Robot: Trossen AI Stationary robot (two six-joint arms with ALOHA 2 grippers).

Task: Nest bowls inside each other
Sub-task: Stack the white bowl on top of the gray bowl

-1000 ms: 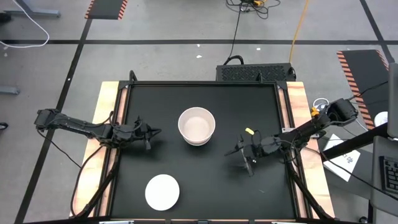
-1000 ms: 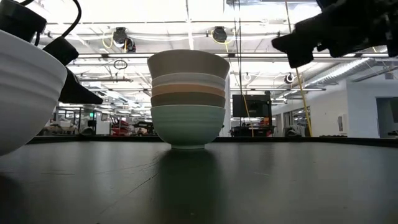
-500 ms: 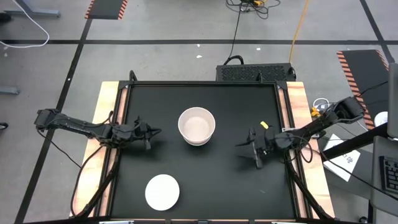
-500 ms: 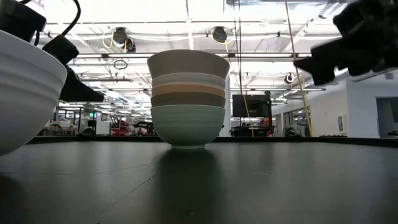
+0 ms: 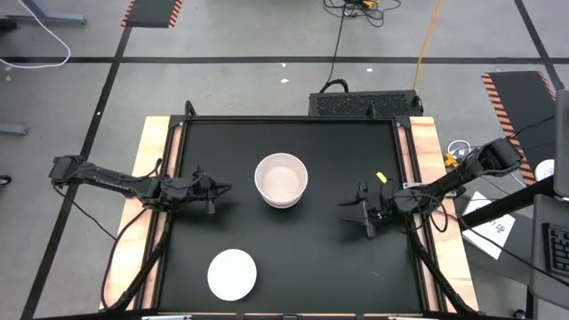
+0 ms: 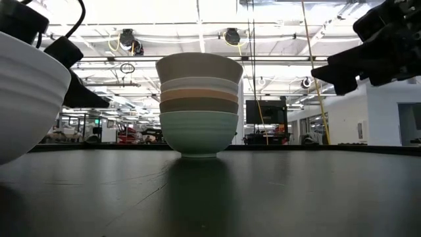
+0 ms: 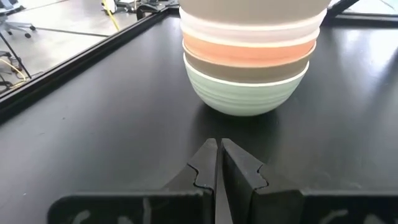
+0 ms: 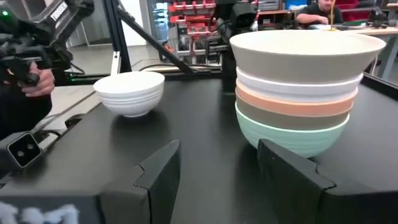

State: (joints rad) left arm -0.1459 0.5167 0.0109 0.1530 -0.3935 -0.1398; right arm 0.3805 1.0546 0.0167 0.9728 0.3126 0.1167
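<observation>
Five bowls stand nested in a stack [image 5: 281, 180] at the table's middle: beige-grey on top, then white, salmon-orange and olive-grey, with mint green at the bottom resting on its foot [image 6: 199, 105]. A second white bowl [image 5: 232, 274] sits alone near the table's near-left corner, and shows large at the left in the low view [image 6: 26, 99]. My left gripper [image 7: 219, 163] is shut and hovers left of the stack [image 7: 249, 62]. My right gripper [image 8: 217, 168] is open and empty, right of the stack [image 8: 305, 93], with the lone white bowl [image 8: 130, 92] beyond.
Bare black tabletop lies around the stack on all sides. The table's raised frame [image 5: 293, 119] runs along its far edge, with wooden strips [image 5: 153, 178] at both sides. A person's hand [image 8: 37, 78] shows beyond the table in the right wrist view.
My right gripper has drawn back from the stack toward the table's right edge, staying open and empty. The stack and the lone white bowl have kept still.
</observation>
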